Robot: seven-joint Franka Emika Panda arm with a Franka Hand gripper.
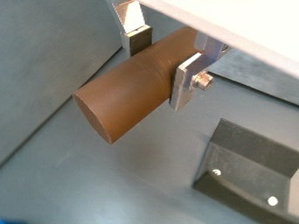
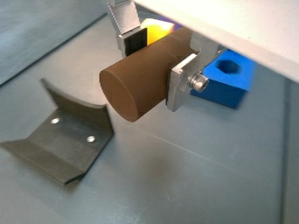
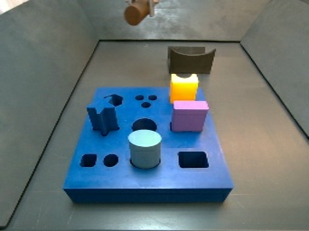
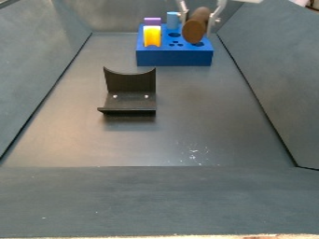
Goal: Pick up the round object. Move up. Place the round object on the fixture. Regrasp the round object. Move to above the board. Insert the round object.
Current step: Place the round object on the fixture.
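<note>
In a side view the fixture (image 4: 127, 91) sits left of centre, notch upward, ready to cradle the peg. Upper right, the gripper (image 4: 197, 21) hangs clamped across the peg (image 4: 196, 25), lifted clear above the floor (image 4: 174, 52).

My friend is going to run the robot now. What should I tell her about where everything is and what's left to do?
Gripper: up in the air, shut on the reddish-brown cylinder peg, which lies sideways between the fingers.

Fixture, the dark bracket with a curved notch: on the floor, nothing on it.

Large blue board with shaped holes and coloured pegs: on the floor. In a side view its middle round hole is open.

Done: the peg is picked up and lifted.

Left: set the peg on the fixture, regrasp it, carry it over the board and insert it, probably into that round hole.
</note>
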